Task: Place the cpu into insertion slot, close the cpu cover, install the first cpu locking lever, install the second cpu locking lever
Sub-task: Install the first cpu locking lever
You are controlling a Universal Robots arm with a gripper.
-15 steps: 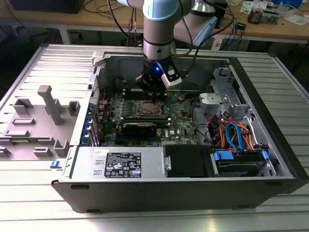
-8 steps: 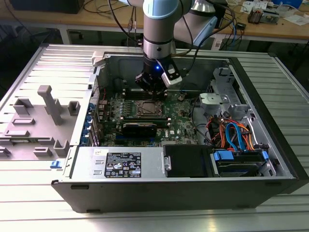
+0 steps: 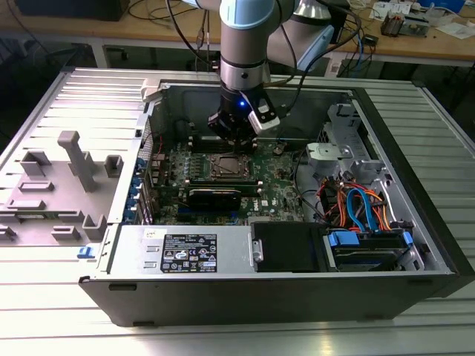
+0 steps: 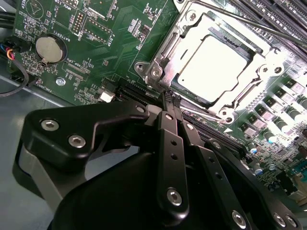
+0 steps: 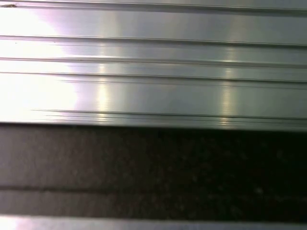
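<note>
The cpu [image 4: 213, 64] lies flat in its socket on the green motherboard, its bright metal top showing through the square opening. The silver cpu cover [image 4: 162, 53] is down over it. One thin locking lever [image 4: 249, 21] runs along the socket's far side, and another [image 4: 207, 116] runs along the side nearest my fingers. My gripper [image 4: 170, 97] is shut, its black fingertips pressed together at the socket's corner; I cannot tell whether they touch a lever. In the exterior view the gripper [image 3: 234, 139] hangs just behind the socket [image 3: 226, 167] inside the open computer case.
A coin battery [image 4: 50, 48] sits on the board beside the socket. Memory slots flank the socket. Orange and blue drive cables [image 3: 358, 208] fill the case on the exterior view's right. Grey plastic fixtures [image 3: 74, 159] stand on the ribbed table at its left.
</note>
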